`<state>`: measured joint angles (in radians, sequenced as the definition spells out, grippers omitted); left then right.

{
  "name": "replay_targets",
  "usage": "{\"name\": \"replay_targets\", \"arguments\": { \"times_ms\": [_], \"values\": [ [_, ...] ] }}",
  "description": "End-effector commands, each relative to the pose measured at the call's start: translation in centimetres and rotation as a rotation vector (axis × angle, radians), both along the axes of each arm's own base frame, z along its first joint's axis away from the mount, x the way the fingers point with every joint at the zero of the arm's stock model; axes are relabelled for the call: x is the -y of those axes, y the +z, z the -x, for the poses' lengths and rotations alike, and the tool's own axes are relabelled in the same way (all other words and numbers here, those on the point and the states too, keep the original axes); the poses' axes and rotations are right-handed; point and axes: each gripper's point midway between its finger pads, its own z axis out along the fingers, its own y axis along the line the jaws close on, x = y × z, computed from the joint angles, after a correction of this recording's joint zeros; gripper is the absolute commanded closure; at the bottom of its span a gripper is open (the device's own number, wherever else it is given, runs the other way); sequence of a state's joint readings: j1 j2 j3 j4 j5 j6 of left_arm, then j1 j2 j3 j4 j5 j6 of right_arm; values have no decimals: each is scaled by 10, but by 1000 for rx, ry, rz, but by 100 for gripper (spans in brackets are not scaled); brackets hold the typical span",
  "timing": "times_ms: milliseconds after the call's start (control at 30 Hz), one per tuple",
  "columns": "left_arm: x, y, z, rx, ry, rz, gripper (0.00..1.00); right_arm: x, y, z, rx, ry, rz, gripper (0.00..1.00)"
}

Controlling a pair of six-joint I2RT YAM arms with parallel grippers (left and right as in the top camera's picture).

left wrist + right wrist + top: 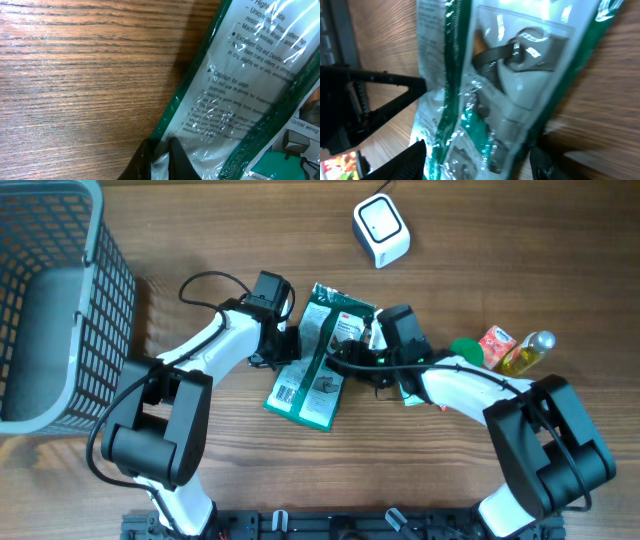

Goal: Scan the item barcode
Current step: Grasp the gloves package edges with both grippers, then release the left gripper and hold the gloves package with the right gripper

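A green and white plastic packet (318, 358) lies at the table's middle, with a barcode label (288, 392) at its near-left corner. My left gripper (284, 346) is shut on the packet's left edge. In the left wrist view, its black fingertips (182, 162) pinch the clear film of the packet (240, 75). My right gripper (364, 348) stands open astride the packet's right side. In the right wrist view, the packet (490, 100) fills the gap of the right gripper (474, 162), and both fingers (402, 162) stand wide. The white scanner (381, 230) sits at the back.
A grey mesh basket (95, 270) fills the left side. To the right lie a green-capped item (465, 350), a red carton (496, 342) and a yellow bottle (528, 352). The left arm (370, 87) shows dark in the right wrist view.
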<state>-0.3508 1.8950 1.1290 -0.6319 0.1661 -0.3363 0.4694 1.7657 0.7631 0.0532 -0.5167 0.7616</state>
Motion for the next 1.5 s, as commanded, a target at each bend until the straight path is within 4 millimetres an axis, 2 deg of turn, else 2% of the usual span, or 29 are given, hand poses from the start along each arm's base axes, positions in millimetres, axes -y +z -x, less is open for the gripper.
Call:
{"name": "replay_targets", "arguments": {
  "times_ms": [0, 133, 300, 400, 600, 667, 767, 933, 1000, 1100, 1333, 1467],
  "values": [
    [-3, -30, 27, -117, -2, -34, 94, -4, -10, 10, -38, -16, -11, 34],
    [-5, -31, 31, -135, -2, -40, 94, -16, -9, 9, 1, 10, -32, 34],
    [-5, -31, 31, -135, -3, -41, 94, -25, -23, 7, -1, 12, -46, 36],
    [-5, -31, 32, -138, -3, -42, 94, -26, -27, 5, 4, 10, -51, 51],
    [-11, -32, 29, -124, 1, -75, 93, -26, -26, 2, 18, 3, -49, 56],
    [-16, -32, 26, -108, 5, -102, 92, -25, -27, 2, 16, 4, -46, 64],
    [-20, -32, 20, -77, 10, -133, 91, -25, -27, 2, 16, 5, -46, 71],
    [-20, -32, 11, -43, 14, -129, 83, -25, -27, 3, 12, 4, -44, 89],
    [-20, -30, 9, -38, 19, -127, 89, -25, -28, 3, 10, 4, -42, 93],
    [-26, -20, -1, -17, 46, -118, 89, -25, -28, 3, 17, 10, -41, 96],
    [-58, 34, -39, 133, 166, -68, 85, -26, -25, 1, 46, 24, -45, 96],
    [-81, 45, -46, 163, 223, -68, 85, -27, -23, -1, 73, 42, -45, 96]
  ]
}}
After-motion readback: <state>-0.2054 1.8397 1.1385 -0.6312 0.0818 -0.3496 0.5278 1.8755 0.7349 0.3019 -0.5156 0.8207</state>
